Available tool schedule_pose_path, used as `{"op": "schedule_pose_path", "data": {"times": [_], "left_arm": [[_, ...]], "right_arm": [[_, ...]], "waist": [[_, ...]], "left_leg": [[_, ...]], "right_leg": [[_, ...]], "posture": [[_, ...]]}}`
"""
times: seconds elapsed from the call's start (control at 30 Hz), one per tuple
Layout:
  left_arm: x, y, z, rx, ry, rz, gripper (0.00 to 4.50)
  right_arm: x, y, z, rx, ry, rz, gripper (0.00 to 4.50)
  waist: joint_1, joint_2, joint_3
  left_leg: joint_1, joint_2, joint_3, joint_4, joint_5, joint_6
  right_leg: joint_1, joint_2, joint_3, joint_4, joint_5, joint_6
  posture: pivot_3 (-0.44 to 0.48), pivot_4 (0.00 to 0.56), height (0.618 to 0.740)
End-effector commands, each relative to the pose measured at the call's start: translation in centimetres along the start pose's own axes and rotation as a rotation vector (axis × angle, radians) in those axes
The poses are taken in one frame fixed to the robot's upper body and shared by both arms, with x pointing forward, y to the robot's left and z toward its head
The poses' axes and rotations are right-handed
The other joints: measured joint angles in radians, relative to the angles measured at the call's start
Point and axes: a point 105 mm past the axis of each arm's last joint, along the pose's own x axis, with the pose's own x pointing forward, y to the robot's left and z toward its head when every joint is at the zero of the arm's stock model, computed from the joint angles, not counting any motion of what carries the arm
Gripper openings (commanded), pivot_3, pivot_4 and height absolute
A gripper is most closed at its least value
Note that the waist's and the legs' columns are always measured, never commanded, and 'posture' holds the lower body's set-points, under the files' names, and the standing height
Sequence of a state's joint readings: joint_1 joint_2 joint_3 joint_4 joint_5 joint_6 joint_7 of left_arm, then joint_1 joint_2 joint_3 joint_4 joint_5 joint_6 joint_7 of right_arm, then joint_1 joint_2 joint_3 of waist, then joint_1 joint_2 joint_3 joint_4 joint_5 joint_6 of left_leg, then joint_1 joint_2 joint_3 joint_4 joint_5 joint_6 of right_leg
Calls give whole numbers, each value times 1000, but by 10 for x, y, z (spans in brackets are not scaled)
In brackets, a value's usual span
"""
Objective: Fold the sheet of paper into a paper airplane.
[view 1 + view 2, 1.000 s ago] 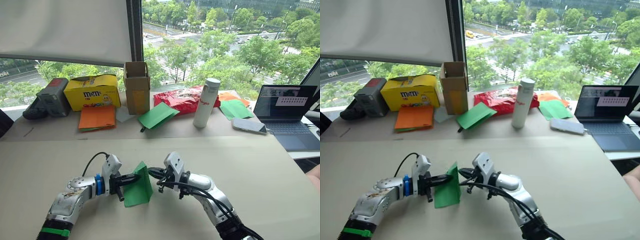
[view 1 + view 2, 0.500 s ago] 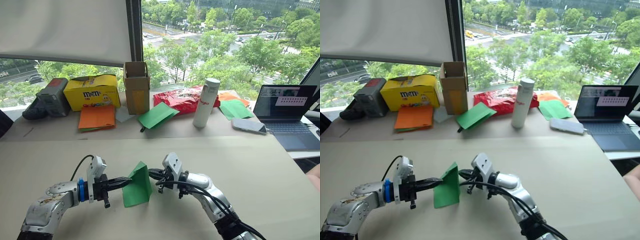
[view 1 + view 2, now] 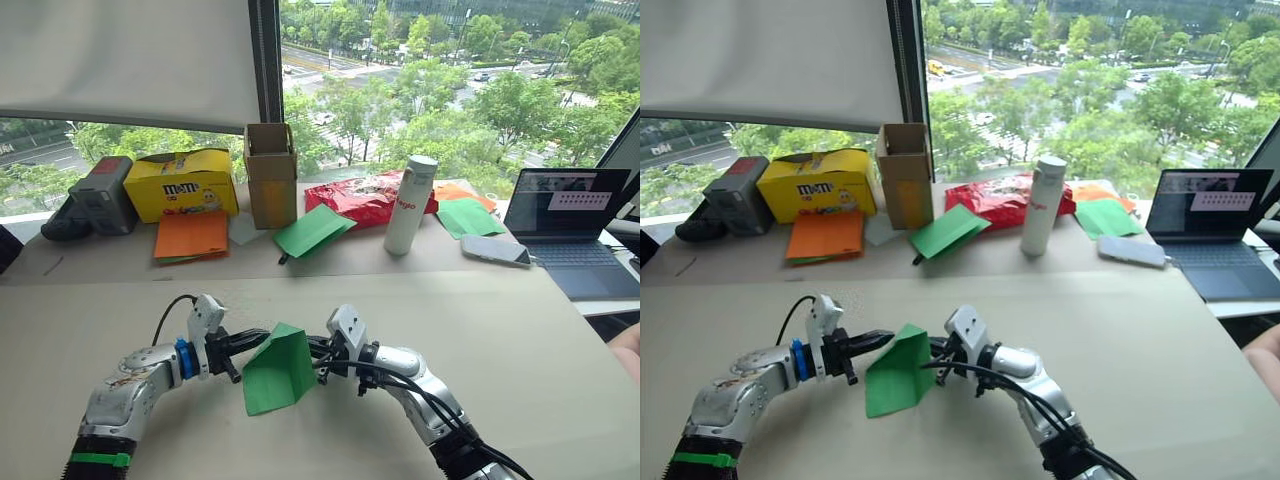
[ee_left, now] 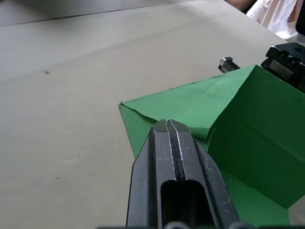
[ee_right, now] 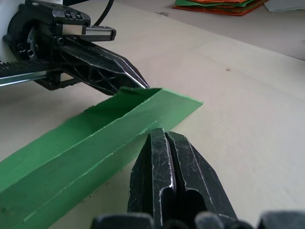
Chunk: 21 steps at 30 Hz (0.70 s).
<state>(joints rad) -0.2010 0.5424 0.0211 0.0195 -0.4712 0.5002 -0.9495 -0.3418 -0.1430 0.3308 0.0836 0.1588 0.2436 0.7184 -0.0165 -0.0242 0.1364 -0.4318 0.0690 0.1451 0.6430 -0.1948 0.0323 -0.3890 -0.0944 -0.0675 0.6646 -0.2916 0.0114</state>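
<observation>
The sheet of paper (image 3: 280, 372) is bright green, creased and folded into a tent shape. It is held up over the near middle of the table (image 3: 500, 340), leaning toward me. My right gripper (image 3: 318, 350) is shut on its right edge, and in the right wrist view its closed fingers (image 5: 159, 157) meet the paper's edge (image 5: 95, 138). My left gripper (image 3: 250, 343) is shut with nothing between its fingers. Its tip (image 4: 167, 123) lies on the paper's folded ridge (image 4: 190, 102) from the left.
Along the back of the table lie orange sheets (image 3: 193, 235), a yellow candy box (image 3: 182, 183), a cardboard box (image 3: 271, 175), more green paper (image 3: 314, 229), a red bag (image 3: 365, 197), a white bottle (image 3: 407, 205), a phone (image 3: 497, 251) and a laptop (image 3: 565, 215). A person's arm (image 3: 628, 350) shows at the right edge.
My left gripper drew back to the left, then came in again onto the paper's ridge. The paper has tilted and opened wider than before. The right gripper has barely moved.
</observation>
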Motion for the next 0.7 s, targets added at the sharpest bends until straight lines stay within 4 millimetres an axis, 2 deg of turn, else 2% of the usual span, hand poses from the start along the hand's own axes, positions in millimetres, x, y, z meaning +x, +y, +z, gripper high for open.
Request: {"op": "schedule_pose_path", "data": {"times": [0.03,0.37,0.7], "left_arm": [[5,-3,9,42,-34,-12,0],[5,-9,-8,42,30,-37,0],[4,-13,-10,30,31,-47,0]], "right_arm": [[2,2,21,-52,-69,10,39],[12,10,23,-40,-77,37,39],[23,11,13,-41,-28,67,39]], "waist": [[0,0,0],[0,0,0],[0,0,0]], "left_leg": [[0,0,0,0,0,0],[0,0,0,0,-1,2],[0,0,0,0,-3,5]], "right_leg": [[0,0,0,0,0,0],[0,0,0,0,0,0],[0,0,0,0,0,0]], "posture": [[0,150,739],[0,150,739],[0,150,739]]}}
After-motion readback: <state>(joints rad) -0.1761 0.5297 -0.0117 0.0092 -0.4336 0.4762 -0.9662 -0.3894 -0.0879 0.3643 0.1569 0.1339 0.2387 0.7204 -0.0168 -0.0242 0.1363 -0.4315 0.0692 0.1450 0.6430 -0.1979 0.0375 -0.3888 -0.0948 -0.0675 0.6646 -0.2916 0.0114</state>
